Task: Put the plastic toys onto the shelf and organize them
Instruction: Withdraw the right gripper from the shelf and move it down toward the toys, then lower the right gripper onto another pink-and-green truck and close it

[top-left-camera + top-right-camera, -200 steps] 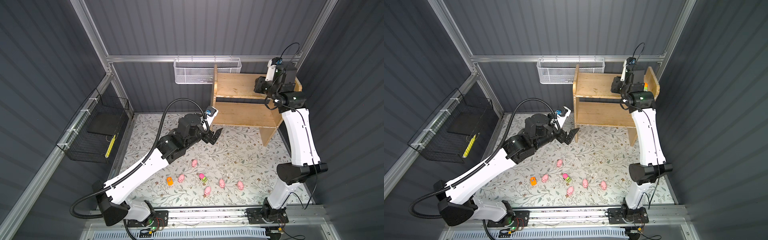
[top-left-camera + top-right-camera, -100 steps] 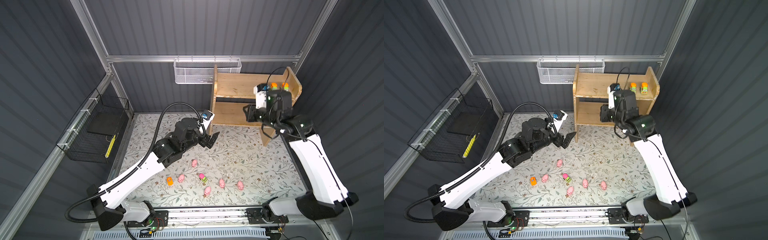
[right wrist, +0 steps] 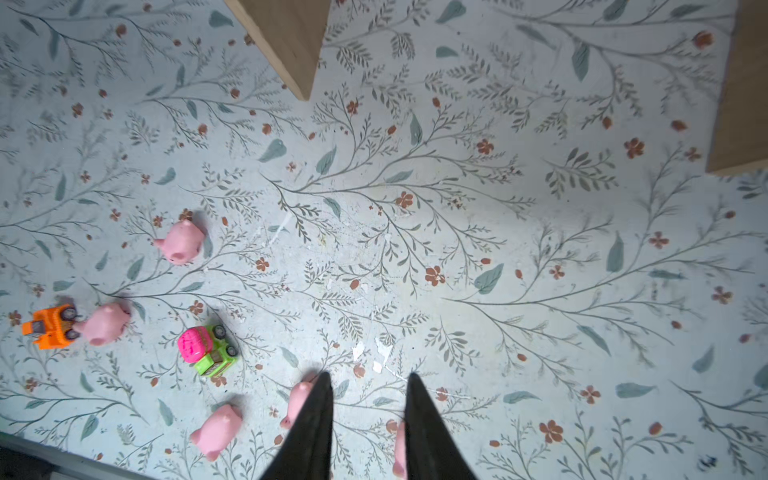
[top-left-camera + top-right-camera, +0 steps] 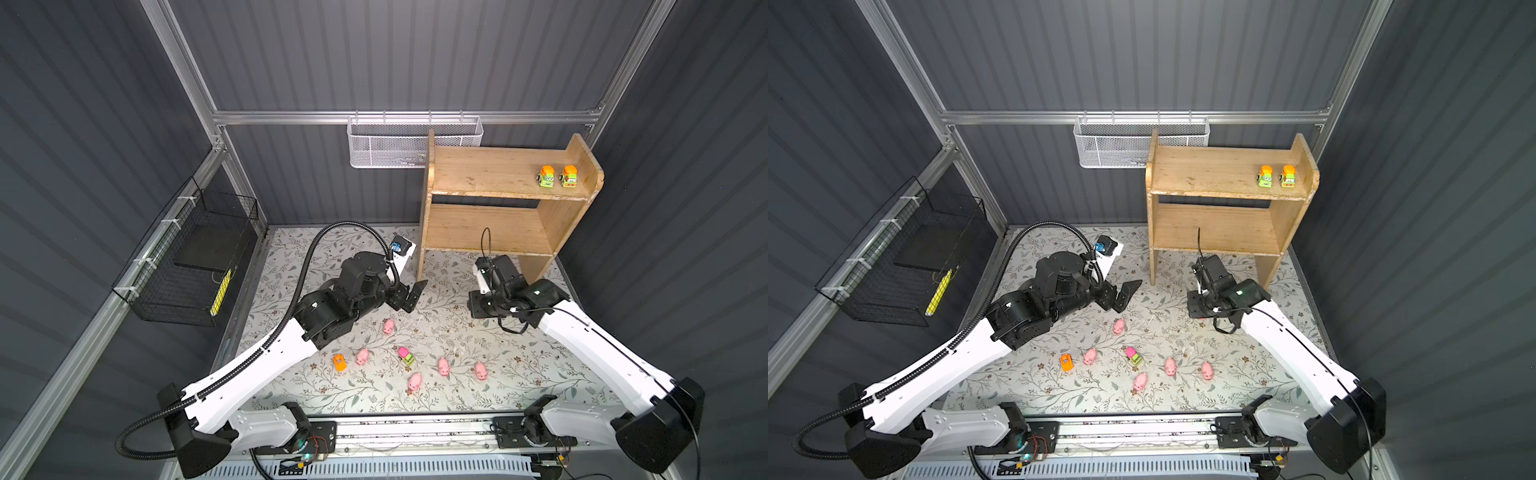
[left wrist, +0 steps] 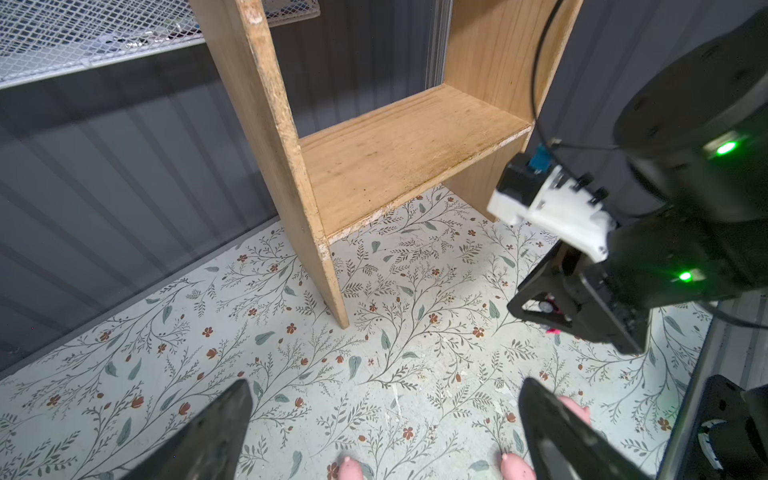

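1. My left end effector (image 4: 413, 296) hangs wide open with nothing in it. It is well above the counter (image 4: 519, 374), just in front of the shelf (image 4: 490, 174), near the side panel on my left arm's side.
2. My right end effector (image 3: 368, 378) is closed down to a narrow slit and grips nothing. It points down at the counter in front of the opening under the shelf's lower tier.
3. On the shelf's top tier two green-and-orange vehicles (image 4: 546, 176) stand side by side, at the end by the side panel on my right arm's side.
4. The rest of the plastic toys lie on the counter, out in front of the shelf. First comes the pig nearest the shelf (image 4: 388, 326). Farther out are four more pigs (image 4: 444, 367), with a pink-and-green vehicle (image 4: 406, 357) among them. An orange vehicle (image 4: 339, 362) sits just beside one pig.
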Robot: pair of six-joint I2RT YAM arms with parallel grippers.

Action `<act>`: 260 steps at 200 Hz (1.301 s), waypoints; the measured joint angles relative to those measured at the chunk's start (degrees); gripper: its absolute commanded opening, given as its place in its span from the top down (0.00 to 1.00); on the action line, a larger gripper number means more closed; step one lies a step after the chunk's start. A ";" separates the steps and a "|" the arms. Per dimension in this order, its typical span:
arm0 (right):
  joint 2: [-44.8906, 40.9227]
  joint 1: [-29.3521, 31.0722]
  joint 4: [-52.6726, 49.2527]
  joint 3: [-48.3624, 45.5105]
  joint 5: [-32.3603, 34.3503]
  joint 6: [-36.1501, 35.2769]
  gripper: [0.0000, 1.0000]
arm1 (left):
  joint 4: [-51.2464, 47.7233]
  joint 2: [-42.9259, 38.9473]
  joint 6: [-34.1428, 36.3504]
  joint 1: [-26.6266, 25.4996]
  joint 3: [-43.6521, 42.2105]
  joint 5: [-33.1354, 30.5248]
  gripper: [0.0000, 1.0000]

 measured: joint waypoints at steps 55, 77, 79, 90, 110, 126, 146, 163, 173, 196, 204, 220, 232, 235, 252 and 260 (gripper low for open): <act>6.95 1.05 8.90 -9.86 -3.04 1.81 0.73 | -0.68 -0.04 -0.28 0.00 -0.92 -0.04 0.00; 10.93 1.05 12.52 -11.21 -3.41 1.88 0.73 | -0.68 0.00 -0.28 0.00 -0.96 -0.02 0.00; 11.37 1.05 12.92 -11.39 -3.39 1.88 0.73 | -0.68 0.02 -0.28 0.00 -0.96 -0.02 0.00; 13.14 1.05 14.34 -12.00 -3.39 1.86 0.73 | -0.68 0.02 -0.33 0.00 -0.96 -0.02 0.00; 16.35 1.05 16.24 -12.31 -3.41 1.84 0.72 | -0.70 0.02 -0.44 0.00 -0.96 -0.02 0.00; 18.88 1.05 17.79 -12.33 -3.39 1.79 0.72 | -0.81 0.02 -0.44 0.00 -0.96 -0.04 0.00; 20.63 1.05 19.21 -12.20 -3.43 1.70 0.70 | -0.98 0.04 -0.44 0.00 -0.96 -0.04 0.00; 21.07 1.05 20.35 -12.02 -3.50 1.55 0.68 | -1.07 0.04 -0.42 0.00 -0.96 -0.04 0.00; 21.38 1.05 20.55 -11.74 -3.48 1.36 0.66 | -1.11 0.04 -0.42 0.00 -0.96 -0.04 0.00; 22.29 1.05 21.40 -10.91 -3.37 1.16 0.62 | -1.09 0.13 -0.42 0.00 -0.96 -0.04 0.00; 22.56 1.05 21.57 -10.67 -3.32 0.98 0.60 | -1.11 0.24 -0.42 0.00 -0.96 -0.02 0.00; 22.91 1.07 21.77 -10.23 -3.28 0.52 0.56 | -1.14 0.42 -0.42 0.00 -0.96 -0.04 0.00; 23.10 1.09 21.79 -10.03 -3.13 0.39 0.54 | -1.27 0.42 -0.42 0.00 -0.96 -0.02 0.00; 23.17 1.09 21.75 -9.94 -3.10 0.31 0.54 | -1.29 0.42 -0.42 0.00 -0.96 -0.02 0.00; 23.71 1.09 21.66 -9.29 -2.86 0.26 0.54 | -1.31 0.42 -0.39 0.00 -0.96 -0.02 0.00; 23.89 1.09 21.62 -9.11 -2.78 0.26 0.54 | -1.31 0.42 -0.39 0.00 -0.96 -0.02 0.00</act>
